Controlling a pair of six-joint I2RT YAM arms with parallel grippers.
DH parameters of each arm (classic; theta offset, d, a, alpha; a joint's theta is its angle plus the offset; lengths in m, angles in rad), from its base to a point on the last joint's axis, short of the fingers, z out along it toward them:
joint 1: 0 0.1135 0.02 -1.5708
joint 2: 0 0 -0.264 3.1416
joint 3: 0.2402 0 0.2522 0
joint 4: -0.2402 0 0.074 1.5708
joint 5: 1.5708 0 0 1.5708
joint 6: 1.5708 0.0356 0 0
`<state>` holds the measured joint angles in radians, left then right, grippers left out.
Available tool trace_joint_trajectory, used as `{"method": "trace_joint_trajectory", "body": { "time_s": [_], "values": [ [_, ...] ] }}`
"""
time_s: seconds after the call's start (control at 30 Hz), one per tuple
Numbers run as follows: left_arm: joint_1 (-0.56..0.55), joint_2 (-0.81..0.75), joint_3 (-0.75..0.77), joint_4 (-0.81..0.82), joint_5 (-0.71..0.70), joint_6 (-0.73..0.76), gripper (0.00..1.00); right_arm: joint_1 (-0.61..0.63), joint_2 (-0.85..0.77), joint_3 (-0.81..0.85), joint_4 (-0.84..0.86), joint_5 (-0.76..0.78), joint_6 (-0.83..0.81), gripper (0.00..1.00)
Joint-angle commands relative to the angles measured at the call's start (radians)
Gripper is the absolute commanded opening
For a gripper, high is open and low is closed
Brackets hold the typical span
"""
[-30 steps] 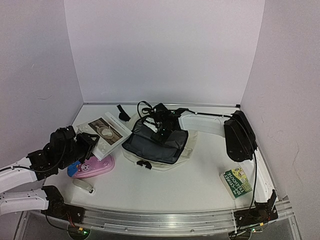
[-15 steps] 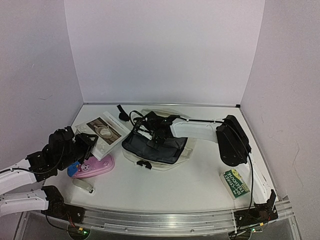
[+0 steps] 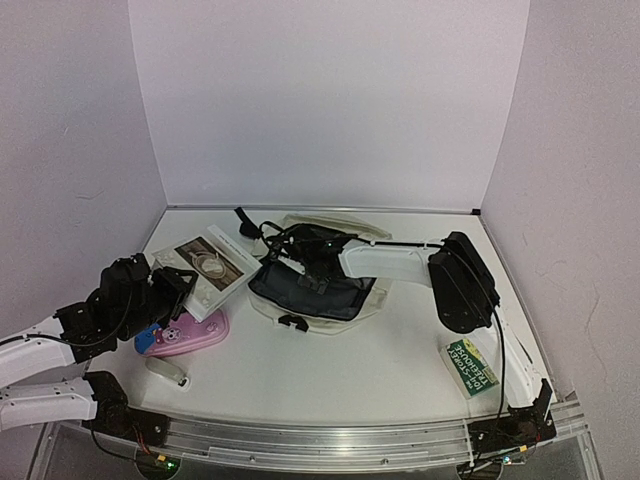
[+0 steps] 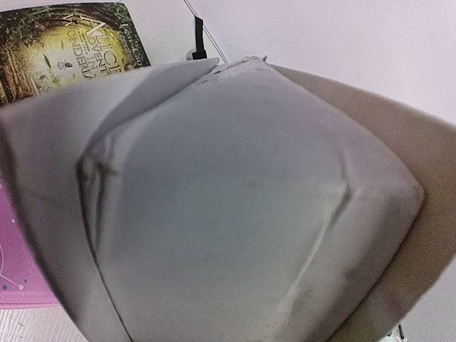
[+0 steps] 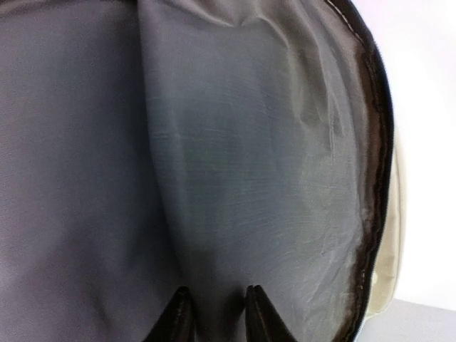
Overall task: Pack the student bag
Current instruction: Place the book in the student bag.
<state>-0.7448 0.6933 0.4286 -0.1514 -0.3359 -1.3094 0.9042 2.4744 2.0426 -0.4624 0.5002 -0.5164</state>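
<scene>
At table centre in the top view, the bag (image 3: 325,295) lies open, right gripper (image 3: 305,265) at its 11 o'clock rim, left gripper (image 3: 175,284) off the bag, to its left. Right wrist: fingers (image 5: 178,317) pinch a grey fold of the bag. Left wrist: view blocked, so I cannot tell its grip.

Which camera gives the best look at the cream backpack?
The top external view: the whole backpack lies open mid-table, straps included. The right wrist view shows only its grey lining and black zipper edge. The left wrist view shows nothing clearly of it.
</scene>
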Motion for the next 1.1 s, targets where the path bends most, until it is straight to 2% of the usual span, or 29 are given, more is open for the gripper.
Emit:
{"method": "trace_joint_trajectory", "body": {
  "time_s": [0.0, 0.03, 0.23, 0.3, 0.5, 0.67, 0.87, 1.07],
  "values": [
    [0.002, -0.003, -0.002, 0.085, -0.004, 0.009, 0.00, -0.007, -0.025, 0.014, 0.062, 0.050, -0.026, 0.05],
    [0.002, -0.002, -0.003, 0.095, 0.005, 0.018, 0.00, -0.008, -0.041, 0.012, 0.060, 0.034, -0.020, 0.00],
    [0.003, 0.058, 0.003, 0.227, 0.138, 0.096, 0.00, -0.011, -0.127, 0.029, 0.032, -0.027, 0.059, 0.00],
    [0.002, 0.101, -0.013, 0.321, 0.201, 0.109, 0.00, -0.022, -0.145, 0.061, 0.009, -0.052, 0.109, 0.00],
    [0.002, 0.327, -0.023, 0.584, 0.395, 0.104, 0.00, -0.064, -0.187, 0.145, -0.077, -0.145, 0.258, 0.00],
    [0.002, 0.493, -0.026, 0.745, 0.418, 0.053, 0.00, -0.068, -0.248, 0.174, -0.104, -0.131, 0.289, 0.00],
    [0.017, 0.626, -0.001, 0.798, 0.411, 0.014, 0.00, -0.068, -0.323, 0.122, -0.153, -0.116, 0.351, 0.00],
    [0.146, 0.668, 0.042, 0.790, 0.456, 0.020, 0.00, -0.068, -0.441, -0.036, -0.180, -0.202, 0.413, 0.00]
  ]
}}
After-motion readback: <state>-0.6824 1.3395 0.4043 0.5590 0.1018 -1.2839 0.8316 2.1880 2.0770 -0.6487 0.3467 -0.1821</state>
